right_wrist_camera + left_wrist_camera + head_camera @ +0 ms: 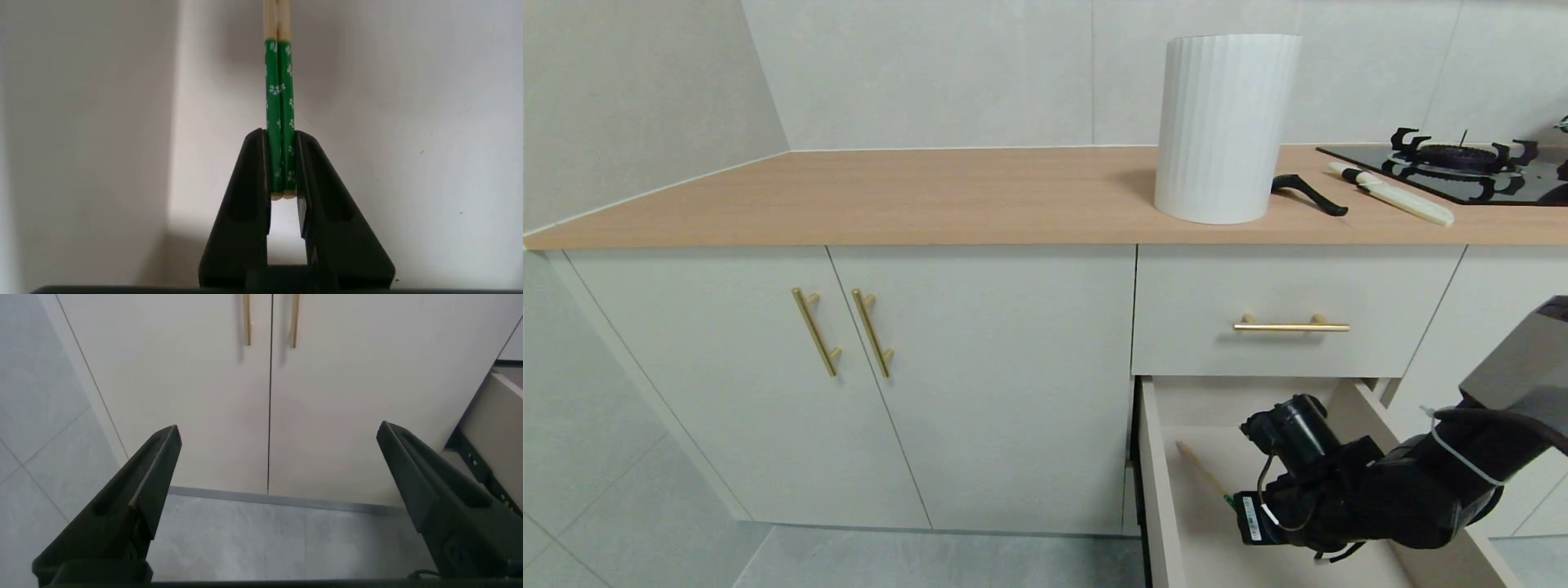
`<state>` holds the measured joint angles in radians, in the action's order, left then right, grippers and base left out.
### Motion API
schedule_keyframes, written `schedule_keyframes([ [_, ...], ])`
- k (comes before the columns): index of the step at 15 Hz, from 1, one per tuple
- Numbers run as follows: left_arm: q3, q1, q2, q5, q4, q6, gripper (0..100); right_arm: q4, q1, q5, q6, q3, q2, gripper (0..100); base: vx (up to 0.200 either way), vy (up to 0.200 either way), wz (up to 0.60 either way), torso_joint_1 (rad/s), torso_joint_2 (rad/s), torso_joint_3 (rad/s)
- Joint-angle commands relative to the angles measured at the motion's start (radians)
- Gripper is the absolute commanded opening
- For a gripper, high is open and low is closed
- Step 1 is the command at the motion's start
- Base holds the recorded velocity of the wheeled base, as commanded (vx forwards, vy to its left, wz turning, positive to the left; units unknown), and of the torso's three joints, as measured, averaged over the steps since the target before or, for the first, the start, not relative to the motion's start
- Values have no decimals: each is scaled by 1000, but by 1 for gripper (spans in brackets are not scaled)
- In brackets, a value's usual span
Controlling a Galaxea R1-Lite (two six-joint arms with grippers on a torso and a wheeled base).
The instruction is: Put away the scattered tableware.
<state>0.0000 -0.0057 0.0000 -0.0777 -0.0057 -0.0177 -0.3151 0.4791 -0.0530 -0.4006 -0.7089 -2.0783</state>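
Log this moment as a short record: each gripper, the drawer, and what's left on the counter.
right gripper: fingers shut on chopsticks, at the open drawer
left gripper: fingers open, empty, facing the cabinet doors
lower drawer: pulled open
counter: white ribbed container, black handle, pale knife

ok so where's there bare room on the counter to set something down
The countertop is bare from the left wall corner to the white canister. Right of that it is crowded: black handle, knife, then the hob. In the open drawer, the right claw holds chopsticks.
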Motion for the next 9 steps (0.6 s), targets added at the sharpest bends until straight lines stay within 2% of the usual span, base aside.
schedule_keyframes([
  [1, 0, 0, 0, -1, 0, -1, 100, -29, 6, 1, 2, 0, -88, 0, 0, 0, 0, 0, 0, 0],
  [3, 0, 0, 0, -1, 0, -1, 100, -111, 12, -13, 3, 6, -149, 0, 0, 0, 0, 0, 0, 0],
  [9, 0, 0, 0, -1, 0, -1, 100, -128, 12, -22, 6, 8, -155, 0, 0, 0, 0, 0, 0, 0],
])
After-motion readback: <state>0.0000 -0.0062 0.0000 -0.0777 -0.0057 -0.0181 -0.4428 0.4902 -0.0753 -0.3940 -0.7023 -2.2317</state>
